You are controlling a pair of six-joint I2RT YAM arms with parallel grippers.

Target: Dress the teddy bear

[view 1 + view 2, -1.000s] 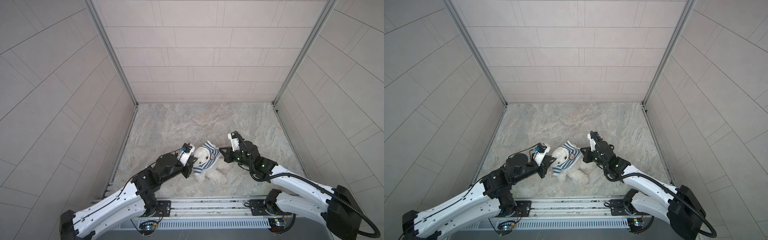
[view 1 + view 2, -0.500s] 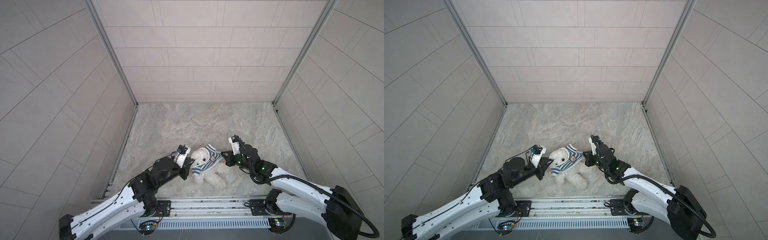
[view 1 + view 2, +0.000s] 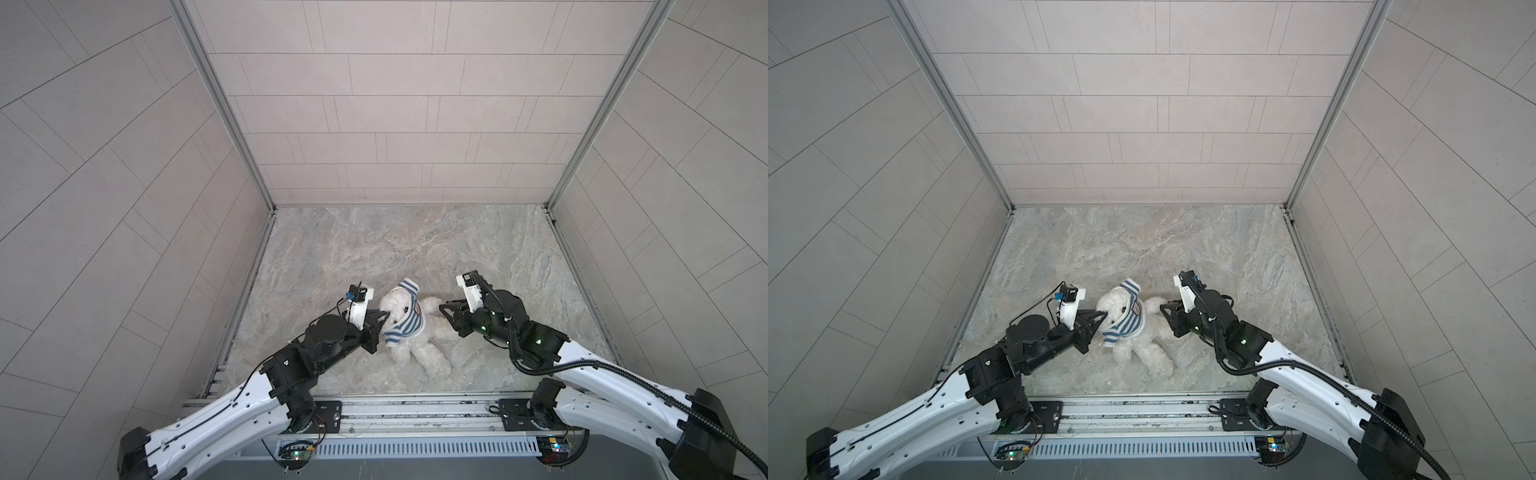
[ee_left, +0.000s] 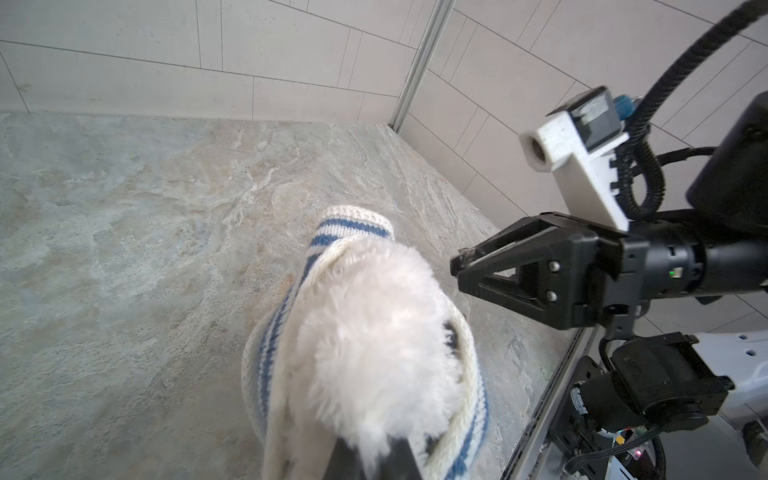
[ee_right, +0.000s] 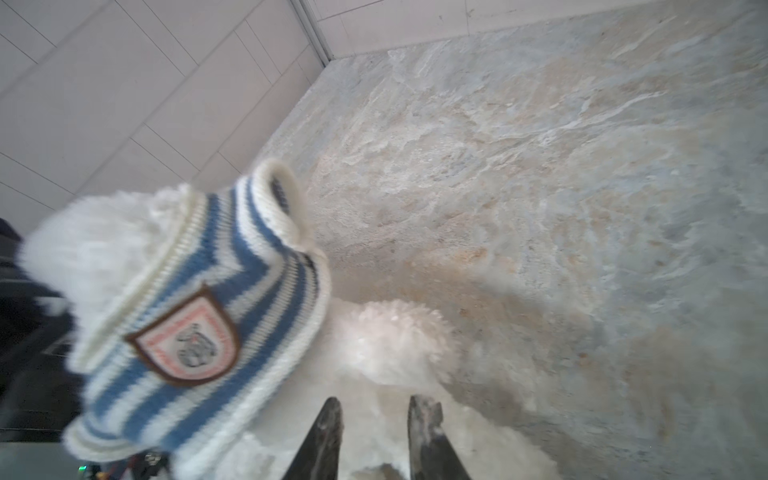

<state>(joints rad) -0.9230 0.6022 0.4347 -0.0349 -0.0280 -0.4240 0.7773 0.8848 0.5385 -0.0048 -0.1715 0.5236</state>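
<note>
Lying on the marbled grey tabletop [image 3: 365,249] between both arms, the fluffy white plush teddy bear [image 3: 420,354] has a blue-and-white striped knitted shirt [image 3: 406,328] round its neck. The left gripper [image 3: 385,314] is clenched at its head; the right gripper [image 3: 443,308], released, holds nothing.

In the left wrist view the left gripper [image 4: 372,455] is cut off at the picture's bottom edge, its 2 fingers [image 4: 401,463] blurred in the fur of the teddy bear [image 4: 374,332], so what they pinch is hidden. The badge [image 5: 187,345] has lettering blurred beyond reading.
</note>
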